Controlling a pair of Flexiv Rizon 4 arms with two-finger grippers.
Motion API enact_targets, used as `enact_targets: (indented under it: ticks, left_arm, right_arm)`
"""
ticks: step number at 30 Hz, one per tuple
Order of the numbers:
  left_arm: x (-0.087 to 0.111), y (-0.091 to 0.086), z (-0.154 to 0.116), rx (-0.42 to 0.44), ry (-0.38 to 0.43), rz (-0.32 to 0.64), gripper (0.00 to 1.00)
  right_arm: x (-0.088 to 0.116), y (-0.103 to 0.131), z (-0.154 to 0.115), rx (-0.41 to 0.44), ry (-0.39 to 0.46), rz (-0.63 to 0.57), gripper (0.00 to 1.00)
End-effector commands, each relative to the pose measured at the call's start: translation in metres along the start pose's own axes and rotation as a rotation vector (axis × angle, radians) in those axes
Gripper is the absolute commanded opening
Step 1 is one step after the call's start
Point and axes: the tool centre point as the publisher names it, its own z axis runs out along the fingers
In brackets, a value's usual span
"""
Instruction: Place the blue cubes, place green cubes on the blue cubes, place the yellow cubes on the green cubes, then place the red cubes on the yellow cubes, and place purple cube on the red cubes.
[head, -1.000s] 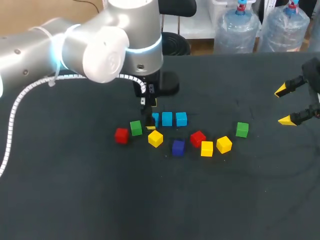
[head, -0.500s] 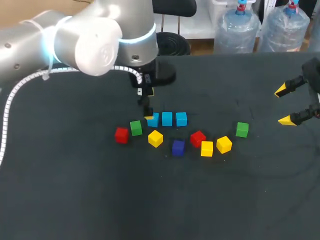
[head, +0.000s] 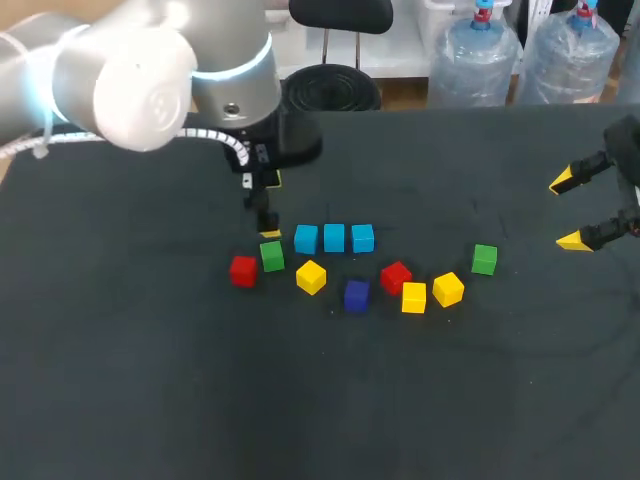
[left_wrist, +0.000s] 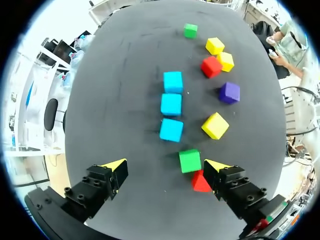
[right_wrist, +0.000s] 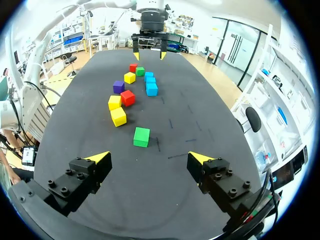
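Three blue cubes (head: 334, 237) lie in a row mid-table. One green cube (head: 272, 256) sits left of them beside a red cube (head: 242, 270); another green cube (head: 484, 259) lies far right. Three yellow cubes (head: 311, 276) (head: 413, 297) (head: 447, 289), a second red cube (head: 396, 277) and a purple cube (head: 356, 294) lie in front of the row. My left gripper (head: 266, 228) hangs open just behind the left green cube. In the left wrist view the left gripper (left_wrist: 167, 165) is empty, with that green cube (left_wrist: 190, 161) between its fingers. My right gripper (head: 578, 210) (right_wrist: 150, 159) stands open and empty at the right edge.
The black table (head: 150, 380) has free room in front and to the left of the cubes. The right green cube (right_wrist: 141, 136) lies alone ahead of my right gripper, with bare cloth around it.
My left arm has moved left and back, from over the leftmost blue cube to behind the left green cube. That blue cube now shows fully. The right arm has not moved.
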Motion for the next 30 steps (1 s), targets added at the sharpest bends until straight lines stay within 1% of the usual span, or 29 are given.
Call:
enact_targets:
  ticks: [1, 5, 10, 16, 20, 24, 30]
  left_arm:
    - [0.003, -0.011, -0.004, -0.026, 0.009, -0.01, 1.0]
    - [0.005, -0.015, -0.002, -0.029, 0.03, -0.052, 1.0]
    - [0.004, -0.019, 0.001, -0.031, 0.06, -0.075, 1.0]
    - [0.006, -0.021, 0.006, 0.007, 0.051, -0.146, 1.0]
    - [0.008, -0.021, 0.012, 0.035, 0.022, -0.181, 1.0]
    - [0.009, -0.023, 0.018, 0.034, 0.004, -0.198, 1.0]
    - [0.008, -0.025, 0.021, 0.016, 0.0, -0.197, 1.0]
  right_arm:
    - [0.0, -0.001, 0.001, -0.001, -0.003, -0.001, 1.0]
    - [0.0, -0.001, 0.001, -0.001, -0.003, -0.001, 1.0]
    - [0.0, -0.001, 0.001, -0.001, -0.003, -0.001, 1.0]
    - [0.0, -0.001, 0.001, -0.001, -0.003, -0.001, 1.0]
    - [0.0, -0.001, 0.001, -0.001, -0.003, -0.001, 1.0]
    - [0.0, -0.001, 0.001, -0.001, -0.003, -0.001, 1.0]
    - [0.0, -0.001, 0.001, -0.001, -0.003, -0.001, 1.0]
